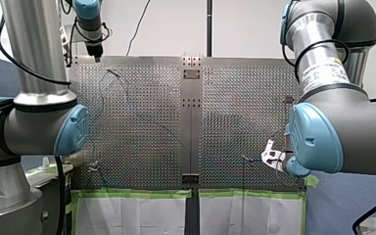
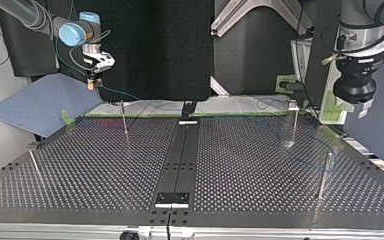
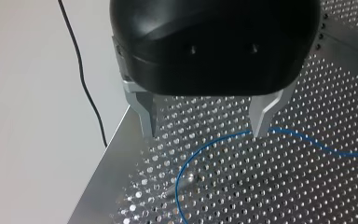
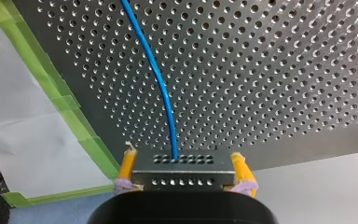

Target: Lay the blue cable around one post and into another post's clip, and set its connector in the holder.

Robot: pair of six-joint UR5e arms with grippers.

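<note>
Blue cable [image 4: 161,84] ending in a perforated metal connector [image 4: 182,169], which is clamped crosswise between the yellow pads [image 4: 128,164] of my right gripper [image 4: 182,163]. The cable leaves the connector's middle and runs lengthwise straight ahead of that gripper over the table [image 4: 284,70]. My left gripper [image 3: 205,127] hangs empty with fingers apart, cable slack passing below one fingertip and bending beside a post [image 3: 186,181], so setting the connector likely falls to the right arm.

Four posts [image 2: 124,120], one blue cable [image 4: 161,79], one connector [image 4: 182,170].
</note>
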